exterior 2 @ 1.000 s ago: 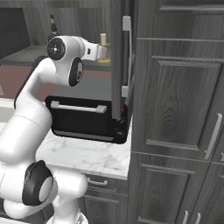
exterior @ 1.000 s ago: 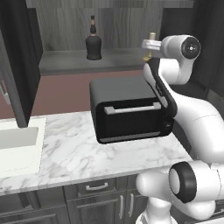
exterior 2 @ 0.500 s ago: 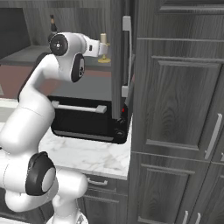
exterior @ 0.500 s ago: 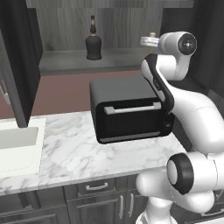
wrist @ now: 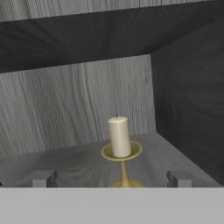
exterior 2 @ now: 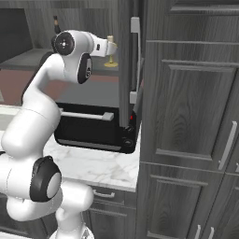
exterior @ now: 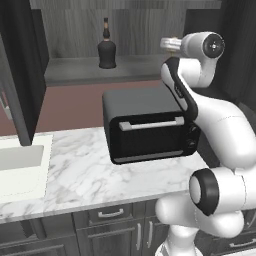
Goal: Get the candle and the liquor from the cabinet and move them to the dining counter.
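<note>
A: We see the cream-white pillar candle on its slim gold candlestick (wrist: 120, 148) standing upright on the matte grey wood-grain shelf of the tall dark grey cabinet (wrist: 70, 105), near the shelf's right-hand corner in the hand view. Smooth cylinder, small wick, a shallow gold dish under it, a thin stem, a round foot.

B: And the two-finger gripper (wrist: 111, 178)?

A: Its jaws are spread wide. We note the two squared grey finger tips (wrist: 42, 178) low in the hand view, one to each side of the candlestick's foot, touching nothing. The candle sits between them but further in.

B: In the right base view we pick out the candle beside the white wrist, close to the open panelled cabinet door with the long silver bar handle (exterior 2: 135, 60).

A: The small black bell-shaped liquor bottle with its thin neck and brownish stopper (exterior: 106, 46) stands upright on the same shelf, well to the left of the candle.

B: Below the shelf, a glossy black boxy toaster oven with a silver bar handle (exterior: 147, 132) rests on the white grey-veined marble worktop (exterior: 85, 172). A pale rectangular sink (exterior: 20, 167) is set in at its left.
</note>
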Tool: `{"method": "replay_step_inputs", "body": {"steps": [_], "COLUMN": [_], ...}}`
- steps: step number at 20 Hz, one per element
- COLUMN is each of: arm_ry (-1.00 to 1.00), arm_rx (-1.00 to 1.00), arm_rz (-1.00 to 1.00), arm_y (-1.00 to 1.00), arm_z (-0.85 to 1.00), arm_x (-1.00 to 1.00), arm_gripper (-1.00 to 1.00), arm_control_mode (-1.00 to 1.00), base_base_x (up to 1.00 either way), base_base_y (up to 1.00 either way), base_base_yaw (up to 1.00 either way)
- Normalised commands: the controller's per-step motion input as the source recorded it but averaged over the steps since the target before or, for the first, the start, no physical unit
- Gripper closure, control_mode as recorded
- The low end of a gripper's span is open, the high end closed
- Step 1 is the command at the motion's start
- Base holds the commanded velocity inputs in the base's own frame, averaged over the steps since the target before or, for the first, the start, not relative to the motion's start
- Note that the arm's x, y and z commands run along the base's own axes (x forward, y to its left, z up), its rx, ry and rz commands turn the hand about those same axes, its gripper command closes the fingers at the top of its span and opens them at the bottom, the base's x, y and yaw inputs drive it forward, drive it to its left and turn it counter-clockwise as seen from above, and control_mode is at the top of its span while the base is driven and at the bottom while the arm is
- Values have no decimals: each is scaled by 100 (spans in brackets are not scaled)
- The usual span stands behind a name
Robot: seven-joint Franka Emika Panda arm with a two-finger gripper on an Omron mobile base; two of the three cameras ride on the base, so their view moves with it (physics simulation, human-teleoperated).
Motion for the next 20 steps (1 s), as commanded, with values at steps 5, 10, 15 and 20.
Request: {"method": "replay_step_inputs", "body": {"steps": [5, 10, 15, 20], "arm_ry": [1, 1, 0, 0], "arm_rx": [0, 0, 0, 0], "arm_rz": [0, 0, 0, 0], "arm_y": [-4, -2, -1, -1], "arm_z": [11, 2, 0, 0], "arm_x": [12, 15, 15, 13], "arm_gripper": [-100, -100, -100, -100], "arm_control_mode": [-100, -100, -100, -100], "base_base_x": [0, 0, 0, 0], "base_base_y": [0, 0, 0, 0], "base_base_yaw": [0, 0, 0, 0]}}
